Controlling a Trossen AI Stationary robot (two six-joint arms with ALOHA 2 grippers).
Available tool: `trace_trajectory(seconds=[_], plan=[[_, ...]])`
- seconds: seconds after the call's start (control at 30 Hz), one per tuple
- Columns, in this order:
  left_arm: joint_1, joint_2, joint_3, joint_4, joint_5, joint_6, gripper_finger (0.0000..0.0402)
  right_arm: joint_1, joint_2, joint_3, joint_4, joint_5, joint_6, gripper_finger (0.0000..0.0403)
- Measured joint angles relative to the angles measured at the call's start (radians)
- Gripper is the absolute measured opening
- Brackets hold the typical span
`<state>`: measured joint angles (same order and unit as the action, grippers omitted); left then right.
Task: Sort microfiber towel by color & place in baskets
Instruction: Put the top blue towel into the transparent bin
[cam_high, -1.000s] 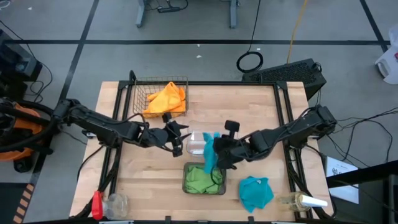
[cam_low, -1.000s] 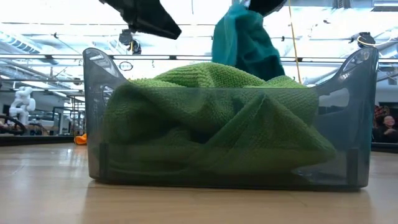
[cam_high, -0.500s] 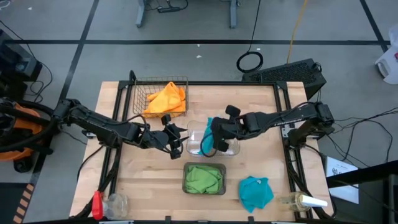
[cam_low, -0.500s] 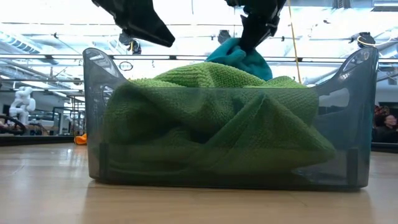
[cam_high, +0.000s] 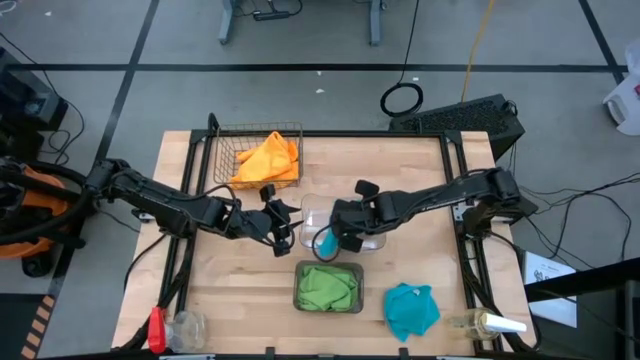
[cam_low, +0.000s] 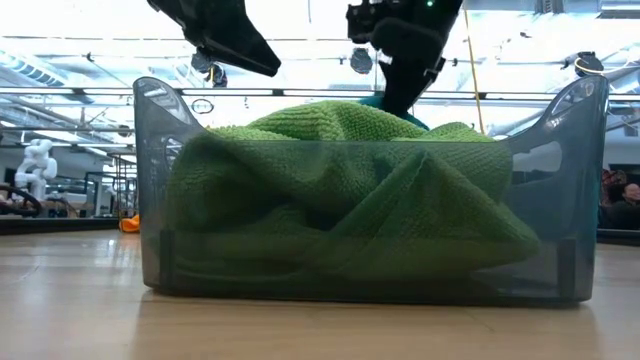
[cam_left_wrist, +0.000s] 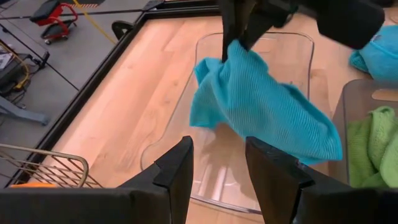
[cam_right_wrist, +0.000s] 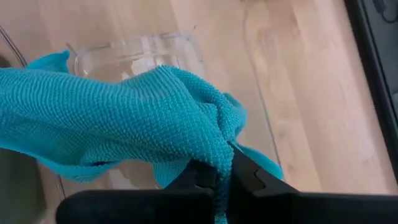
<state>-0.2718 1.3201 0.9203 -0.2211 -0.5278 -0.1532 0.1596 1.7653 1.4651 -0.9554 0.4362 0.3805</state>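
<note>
Now the right pincer (cam_high: 330, 240), clamped on a teal towel (cam_left_wrist: 261, 109), is lowering it toward the clear tray (cam_left_wrist: 292, 50); the left pincer (cam_high: 283, 232) waits half-open, empty.

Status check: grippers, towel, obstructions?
Right gripper shut on teal towel over clear tray. Left gripper open, beside tray. Nothing blocking.

A teal waffle-weave towel (cam_left_wrist: 261, 106) hung over the clear tray (cam_left_wrist: 292, 50). Green towels (cam_high: 327, 287) filled the smoky grey tray (cam_low: 150, 180); at 11 o'clock, orange cloth (cam_high: 267, 158) lay in brown mesh (cam_high: 225, 150).
</note>
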Motion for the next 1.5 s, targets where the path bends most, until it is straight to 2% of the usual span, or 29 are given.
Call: trace_trajectory(seconds=[0.37,0.6,0.7,0.9,1.17,1.5], plan=[[0.000,0.000,0.000,-0.007,0.007,-0.024,0.0153,-0.045,0.084,0.000,0.055,-0.110,-0.028,0.0000],[0.000,0.000,0.000,-0.007,0.055,-0.026,0.0153,-0.110,0.121,0.002,0.120,-0.289,-0.054,0.0000],[0.000,0.000,0.000,-0.007,0.059,-0.028,0.0153,-0.129,0.144,0.002,0.131,-0.328,-0.015,0.0000],[-0.001,0.000,0.000,-0.007,0.060,-0.050,0.0153,-0.132,0.169,0.001,0.158,-0.306,0.173,0.0005],[-0.001,0.000,0.000,-0.008,0.060,-0.050,0.0153,-0.125,0.168,0.001,0.148,-0.286,0.371,0.0041],[-0.009,0.000,0.000,-0.010,0.062,-0.051,0.0153,-0.105,0.213,0.002,0.156,-0.286,0.498,0.0030]])
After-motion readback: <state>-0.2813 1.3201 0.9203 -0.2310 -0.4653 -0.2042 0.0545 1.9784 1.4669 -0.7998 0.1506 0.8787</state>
